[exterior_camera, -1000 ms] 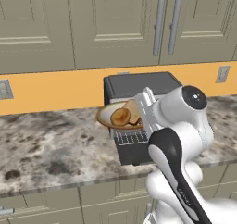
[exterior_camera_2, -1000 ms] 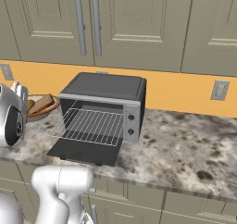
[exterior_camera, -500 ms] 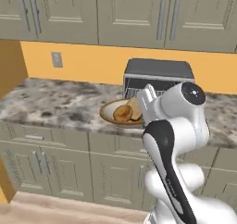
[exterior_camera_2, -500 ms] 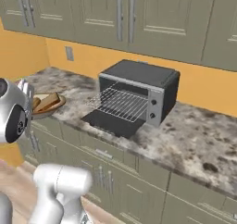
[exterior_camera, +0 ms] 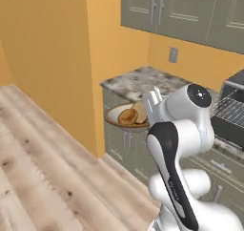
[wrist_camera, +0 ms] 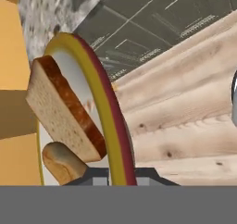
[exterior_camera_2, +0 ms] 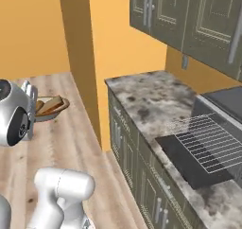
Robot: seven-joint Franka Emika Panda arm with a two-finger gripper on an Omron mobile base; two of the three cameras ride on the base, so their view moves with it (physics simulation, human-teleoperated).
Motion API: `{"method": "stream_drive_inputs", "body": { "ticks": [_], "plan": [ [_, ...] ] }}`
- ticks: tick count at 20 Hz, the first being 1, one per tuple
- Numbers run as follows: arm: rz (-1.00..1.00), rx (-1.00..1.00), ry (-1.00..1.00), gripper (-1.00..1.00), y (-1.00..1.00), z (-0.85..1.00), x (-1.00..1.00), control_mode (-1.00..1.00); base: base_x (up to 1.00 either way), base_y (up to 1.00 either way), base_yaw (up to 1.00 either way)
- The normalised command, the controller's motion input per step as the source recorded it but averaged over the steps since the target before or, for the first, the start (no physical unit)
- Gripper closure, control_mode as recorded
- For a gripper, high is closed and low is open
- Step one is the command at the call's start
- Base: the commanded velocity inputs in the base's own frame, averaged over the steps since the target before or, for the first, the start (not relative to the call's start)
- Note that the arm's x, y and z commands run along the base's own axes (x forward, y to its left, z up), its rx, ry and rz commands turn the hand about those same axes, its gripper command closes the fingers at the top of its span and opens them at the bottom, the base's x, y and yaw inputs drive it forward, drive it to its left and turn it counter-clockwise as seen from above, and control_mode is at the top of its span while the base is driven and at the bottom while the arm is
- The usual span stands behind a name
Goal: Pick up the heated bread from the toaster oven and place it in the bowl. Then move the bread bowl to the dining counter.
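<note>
Two breads ride the shallow golden-rimmed bowl (exterior_camera: 125, 121); keep it level, since your pincer (wrist_camera: 121, 177) clamps only its rim.

The toaster oven (exterior_camera: 232, 111) is cut off by the right edge.
</note>
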Motion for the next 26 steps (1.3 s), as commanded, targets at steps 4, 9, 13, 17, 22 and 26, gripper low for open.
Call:
{"method": "stream_drive_inputs", "body": {
  "ticks": [4, 9, 13, 17, 22, 26],
  "plan": [
    [0.0, 0.0, 0.0, 1.0, 0.0, 0.0, 0.0, 1.0, 0.0, 0.0, 1.0],
    [0.0, 0.0, 0.0, 1.0, 0.0, 0.0, 0.0, 1.0, 0.0, 0.0, 1.0],
    [0.0, 0.0, 0.0, 1.0, 0.0, 0.0, 0.0, 1.0, 0.0, 0.05, 0.98],
    [0.0, 0.0, 0.0, 1.0, 0.0, 0.0, 0.0, 1.0, 0.61, 0.04, 0.7],
    [0.0, 0.0, 0.0, 1.0, 0.0, 0.0, 0.0, 1.0, 1.0, -0.04, 0.26],
    [0.0, 0.0, 0.0, 1.0, 0.0, 0.0, 0.0, 1.0, 1.0, 0.0, 0.2]
  ]
}}
